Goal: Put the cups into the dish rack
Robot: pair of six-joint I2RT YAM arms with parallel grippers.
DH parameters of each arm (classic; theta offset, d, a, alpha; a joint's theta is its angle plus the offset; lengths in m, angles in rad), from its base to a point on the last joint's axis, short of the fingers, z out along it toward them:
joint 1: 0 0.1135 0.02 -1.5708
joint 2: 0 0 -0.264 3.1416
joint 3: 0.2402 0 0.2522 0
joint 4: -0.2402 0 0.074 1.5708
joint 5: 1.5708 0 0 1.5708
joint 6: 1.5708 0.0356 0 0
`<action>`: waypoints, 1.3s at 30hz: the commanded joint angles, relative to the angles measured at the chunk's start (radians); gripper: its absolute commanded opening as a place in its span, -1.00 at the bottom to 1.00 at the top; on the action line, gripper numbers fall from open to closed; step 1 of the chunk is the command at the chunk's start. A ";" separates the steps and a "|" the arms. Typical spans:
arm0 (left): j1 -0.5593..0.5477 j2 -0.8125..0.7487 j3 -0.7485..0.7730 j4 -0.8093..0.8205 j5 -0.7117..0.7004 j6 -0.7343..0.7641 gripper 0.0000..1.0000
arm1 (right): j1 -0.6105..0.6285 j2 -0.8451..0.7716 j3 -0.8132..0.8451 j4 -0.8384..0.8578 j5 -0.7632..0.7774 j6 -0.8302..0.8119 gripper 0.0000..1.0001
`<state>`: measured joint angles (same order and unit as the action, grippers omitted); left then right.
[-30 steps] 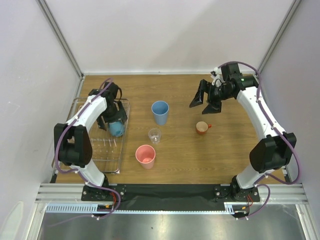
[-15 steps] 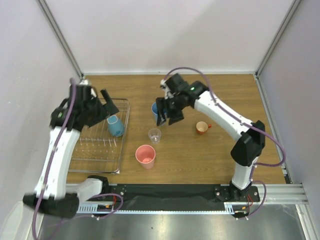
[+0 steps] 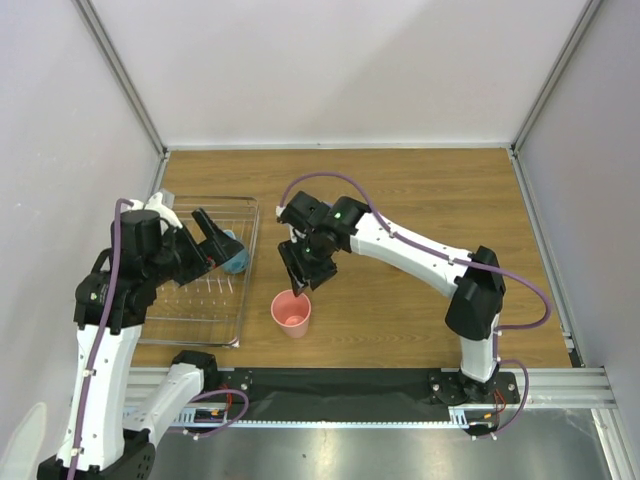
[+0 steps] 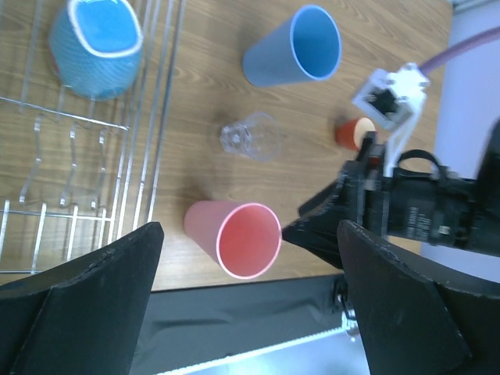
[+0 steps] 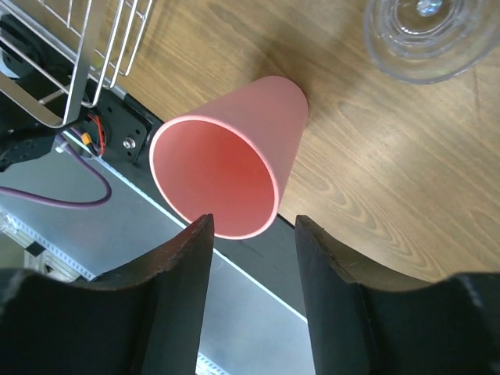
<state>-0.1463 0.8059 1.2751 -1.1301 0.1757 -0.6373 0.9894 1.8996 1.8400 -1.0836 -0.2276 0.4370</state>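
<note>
The pink tumbler (image 3: 291, 312) stands upright near the table's front edge. My right gripper (image 3: 298, 282) hangs open just above its far rim; in the right wrist view the gripper (image 5: 254, 293) is open just short of the tumbler (image 5: 226, 168). The blue-grey mug (image 3: 235, 255) lies in the dish rack (image 3: 200, 305). My left gripper (image 3: 212, 236) is open and empty, raised above the rack. The left wrist view shows the light-blue tumbler (image 4: 293, 56), tiny clear glass (image 4: 250, 138) and orange mug (image 4: 353, 133) on the table. In the top view the right arm hides these.
The rack's wire corner (image 5: 86, 55) shows left of the pink tumbler in the right wrist view, with the black base strip and cables below it. The table's near edge runs just in front of the tumbler. Side walls stand left and right.
My right arm swung from the far right across the table to above the pink tumbler. My left gripper rose away from the blue-grey mug in the rack.
</note>
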 commanded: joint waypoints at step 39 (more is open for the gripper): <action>-0.035 -0.119 -0.181 1.082 0.708 -0.251 0.99 | -0.477 -0.603 -0.366 0.775 -0.889 0.430 -1.00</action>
<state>-0.1608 0.6735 1.1080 -0.2161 0.8249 -0.8383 0.5167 1.2980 1.4849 -0.4919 -0.9806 0.7330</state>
